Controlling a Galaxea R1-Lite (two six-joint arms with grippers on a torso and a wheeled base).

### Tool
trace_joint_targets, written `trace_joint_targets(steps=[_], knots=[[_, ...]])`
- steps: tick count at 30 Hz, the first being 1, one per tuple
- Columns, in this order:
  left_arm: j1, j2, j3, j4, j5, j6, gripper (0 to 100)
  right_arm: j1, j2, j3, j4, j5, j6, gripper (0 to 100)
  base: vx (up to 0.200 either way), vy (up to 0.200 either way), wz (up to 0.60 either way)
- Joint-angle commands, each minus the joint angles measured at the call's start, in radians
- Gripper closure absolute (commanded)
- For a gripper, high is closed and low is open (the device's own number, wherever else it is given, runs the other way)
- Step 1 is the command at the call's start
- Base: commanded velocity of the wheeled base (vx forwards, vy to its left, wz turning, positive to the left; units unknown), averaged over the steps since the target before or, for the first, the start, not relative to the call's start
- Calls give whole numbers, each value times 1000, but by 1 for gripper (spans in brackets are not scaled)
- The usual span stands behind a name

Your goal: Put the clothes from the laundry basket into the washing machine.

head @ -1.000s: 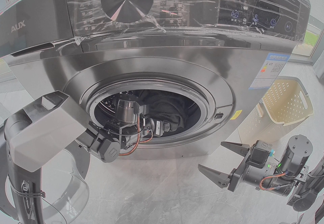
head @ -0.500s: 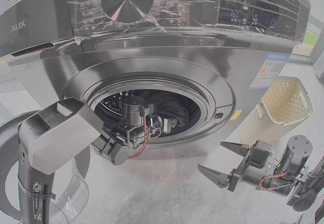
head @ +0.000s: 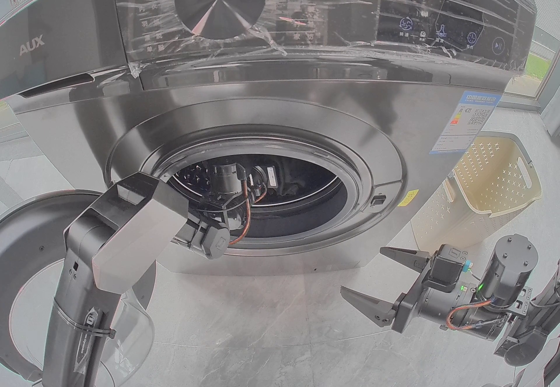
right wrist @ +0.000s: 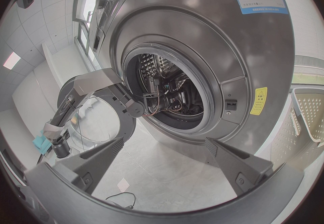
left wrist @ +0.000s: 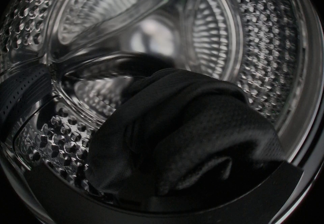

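Note:
The silver washing machine [head: 350, 108] stands with its round opening facing me. My left gripper [head: 279, 177] is inside the drum [left wrist: 263, 32], shut on a black garment [left wrist: 189, 123] that bunches up close before the wrist camera and hides the fingers. From the right wrist view the left gripper [right wrist: 177, 99] and the dark cloth [right wrist: 193, 98] sit within the opening. My right gripper [head: 363, 271] hangs open and empty above the floor, in front of the machine's lower right; its fingers [right wrist: 101, 157] are spread wide. The cream laundry basket [head: 496, 184] stands to the machine's right.
The machine's glass door [head: 23, 242] is swung open at the left, behind my left arm. Grey tiled floor [head: 262, 324] lies in front of the machine. The basket's perforated wall [right wrist: 310, 116] is close beside the right arm.
My left arm has pushed deeper into the drum, taking the black garment with it, so less cloth shows at the opening. The right arm has barely moved.

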Motion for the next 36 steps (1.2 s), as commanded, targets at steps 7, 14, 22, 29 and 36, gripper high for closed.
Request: trace_joint_targets(steps=[7,14,22,29,36], knots=[[46,40,-112,40,64,-39,100,0,16,0,-2,0,0,0,0,0,0],[0,-32,28,54,64,-33,0,0,16,0,-2,0,0,0,0,0,0],[-63,-254,297,200,7,-4,0,0,14,0,-2,0,0,0,0,0,0],[-95,-368,510,194,-35,35,0,0,13,0,-2,0,0,0,0,0,0],[-116,-445,655,184,-71,58,0,0,11,0,-2,0,0,0,0,0,0]])
